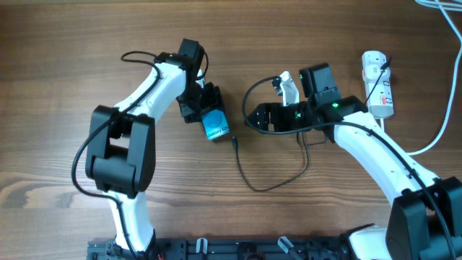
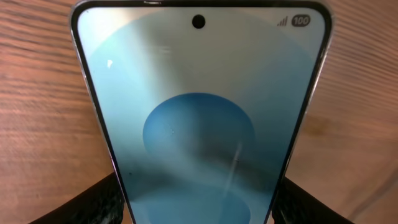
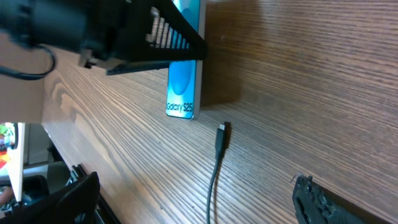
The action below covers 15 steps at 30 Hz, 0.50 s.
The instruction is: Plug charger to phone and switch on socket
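The phone (image 1: 216,128), teal-screened with a white strip of dark text, lies left of centre; my left gripper (image 1: 207,108) is shut on it. In the left wrist view the phone (image 2: 199,106) fills the frame, and the black fingers (image 2: 93,202) press on both its long edges. The charger (image 1: 271,185) is a thin black cable looping over the table, and its connector (image 1: 234,142) lies just right of the phone's near end, apart from it. My right gripper (image 1: 251,118) hovers open above the cable (image 3: 214,174), with the connector (image 3: 221,134) ahead of it. The socket (image 1: 379,87) lies at the far right.
A thick white cord (image 1: 440,137) runs from the socket along the right edge. The right arm's own black cables (image 1: 307,141) hang near the charger loop. Bare wooden table (image 1: 58,58) surrounds everything.
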Available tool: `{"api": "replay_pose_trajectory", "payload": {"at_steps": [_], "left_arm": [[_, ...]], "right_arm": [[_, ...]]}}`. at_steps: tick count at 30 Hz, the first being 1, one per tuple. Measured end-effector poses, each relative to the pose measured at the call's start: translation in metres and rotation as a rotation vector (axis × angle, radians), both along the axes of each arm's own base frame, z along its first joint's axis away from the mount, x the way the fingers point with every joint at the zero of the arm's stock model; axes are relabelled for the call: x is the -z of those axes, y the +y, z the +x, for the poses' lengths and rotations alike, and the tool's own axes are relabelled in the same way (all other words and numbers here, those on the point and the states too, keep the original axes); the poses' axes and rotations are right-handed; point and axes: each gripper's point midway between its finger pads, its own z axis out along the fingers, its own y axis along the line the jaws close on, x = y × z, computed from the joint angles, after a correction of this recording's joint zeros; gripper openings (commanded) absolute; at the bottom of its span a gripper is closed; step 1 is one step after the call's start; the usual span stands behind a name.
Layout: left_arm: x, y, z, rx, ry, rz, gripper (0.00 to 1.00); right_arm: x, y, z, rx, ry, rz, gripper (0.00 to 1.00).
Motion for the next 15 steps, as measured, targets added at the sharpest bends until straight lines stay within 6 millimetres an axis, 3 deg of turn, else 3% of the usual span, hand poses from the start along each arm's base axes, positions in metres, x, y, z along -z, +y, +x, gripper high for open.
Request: {"api": "replay_pose_trajectory", "payload": {"at_steps": [5, 11, 15], "left_arm": [[-0.022, -0.01, 0.001, 0.026, -0.039, -0.067, 0.72], [-0.035, -0.013, -0.004, 0.033, -0.044, -0.096, 0.72], [-0.041, -0.015, -0.006, 0.051, -0.049, -0.115, 0.72]], "right_arm": [[0.005, 0.014, 0.0, -0.006, 0.015, 0.013, 0.99], [0.035, 0.038, -0.004, -0.013, 0.096, 0.012, 0.98], [0.042, 0.052, 0.002, -0.004, 0.098, 0.035, 0.89]]}}
